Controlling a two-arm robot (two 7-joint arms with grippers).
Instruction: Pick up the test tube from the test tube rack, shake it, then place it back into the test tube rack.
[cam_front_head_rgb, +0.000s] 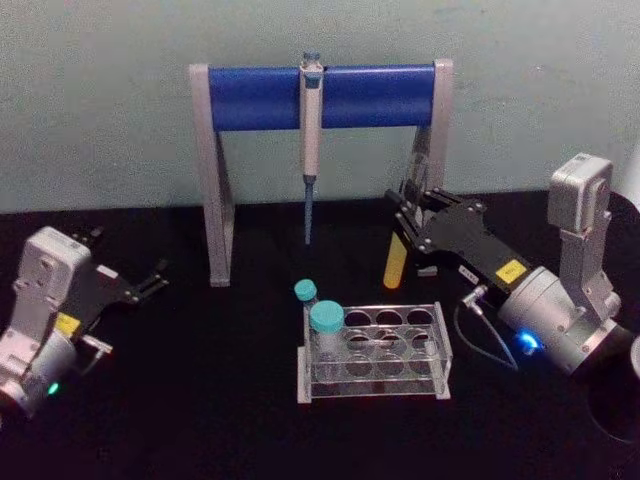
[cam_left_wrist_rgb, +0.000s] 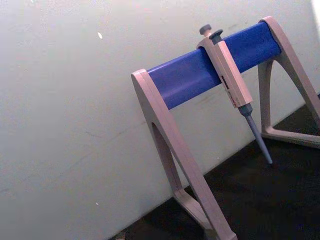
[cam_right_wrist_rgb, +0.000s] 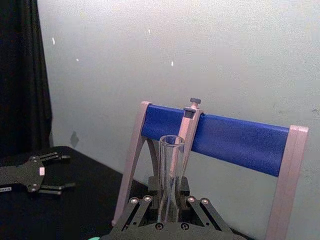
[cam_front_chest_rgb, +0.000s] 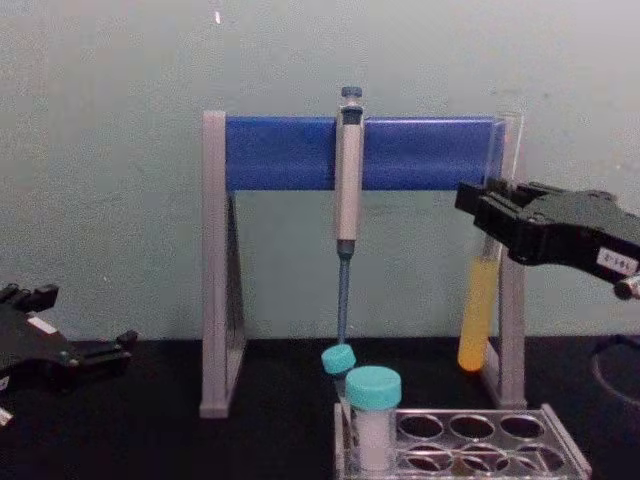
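Observation:
The test tube (cam_front_head_rgb: 396, 263), clear glass with yellow-orange liquid in its lower part, hangs upright in the air behind the test tube rack (cam_front_head_rgb: 441, 346), well above the black table. My right gripper (cam_front_head_rgb: 406, 216) is shut on its upper half. From the chest, the test tube (cam_front_chest_rgb: 478, 322) sits in front of the stand's right leg, held by the right gripper (cam_front_chest_rgb: 489, 214), above and behind the test tube rack (cam_front_chest_rgb: 563, 447). The open mouth of the test tube (cam_right_wrist_rgb: 170, 165) rises between the right gripper's fingers (cam_right_wrist_rgb: 145, 200). My left gripper (cam_front_head_rgb: 157, 277) rests open at the far left.
A grey-and-blue pipette stand (cam_front_head_rgb: 215, 180) spans the back of the table, with a pipette (cam_front_head_rgb: 311, 140) hanging from its bar. Two teal-capped vials (cam_front_head_rgb: 326, 330) stand at the rack's left end. A cable (cam_front_head_rgb: 480, 330) loops right of the rack. A pale wall rises behind.

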